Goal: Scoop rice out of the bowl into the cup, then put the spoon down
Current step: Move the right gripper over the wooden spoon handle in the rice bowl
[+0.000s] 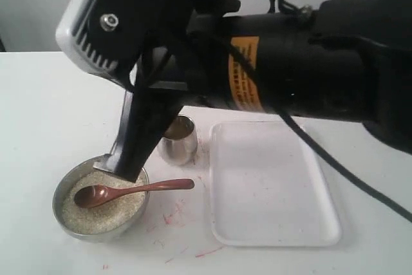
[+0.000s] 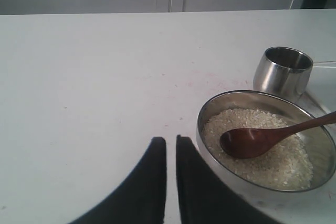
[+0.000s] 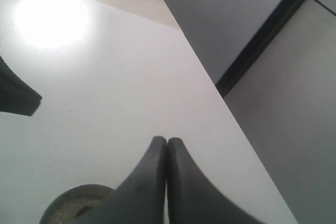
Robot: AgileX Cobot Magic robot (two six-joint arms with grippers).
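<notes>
Not started: spoon (image 1: 132, 190) lies unheld on rice (image 1: 96, 216).
Your left gripper (image 2: 170, 141) sits open and right gripper (image 3: 167, 142) sits pressed together, empty.

Right arm (image 1: 309, 75) reaches in from the right of the exterior view, across the middle, wrist nearly level. Right gripper (image 3: 167, 141): jaws pressed together, gripping nothing. Left gripper (image 2: 171, 139) sits low over the worktop (image 2: 79, 103), jaws open with a slim gap showing, nothing between them.

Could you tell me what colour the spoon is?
The spoon is dark reddish-brown; the left wrist view shows it best.
</notes>
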